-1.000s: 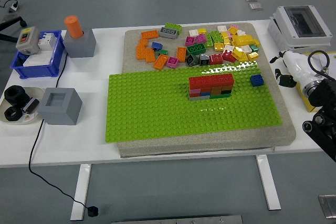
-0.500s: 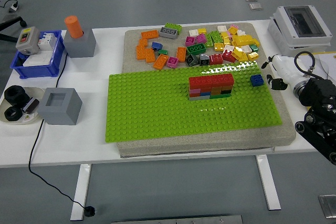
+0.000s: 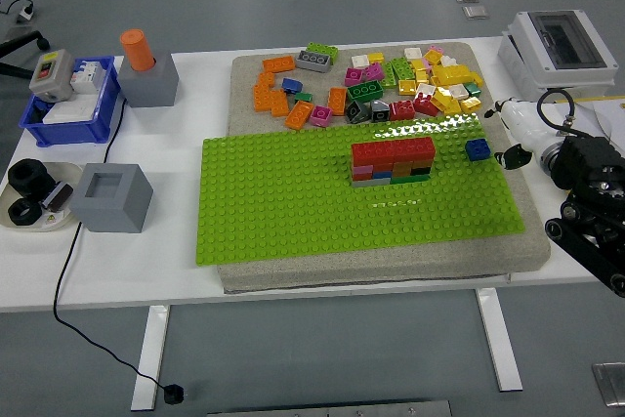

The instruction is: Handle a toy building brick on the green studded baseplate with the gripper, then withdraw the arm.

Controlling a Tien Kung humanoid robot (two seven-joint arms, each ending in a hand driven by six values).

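Right robot hand at the baseplate's right edge

I see my right robot hand (image 3: 515, 134) just right of the blue brick (image 3: 478, 149) on the green baseplate (image 3: 293, 212), not touching it; its fingers are apart. A red-topped brick wall (image 3: 393, 161) stands mid-plate. No writing is readable from here.

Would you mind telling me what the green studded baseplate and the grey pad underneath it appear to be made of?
The green studded baseplate looks like hard moulded plastic: glossy, with light glinting off its regular studs. The grey pad under it looks like soft foam or felt: matte, speckled, thick, with rounded corners. Which of the two is unclear.
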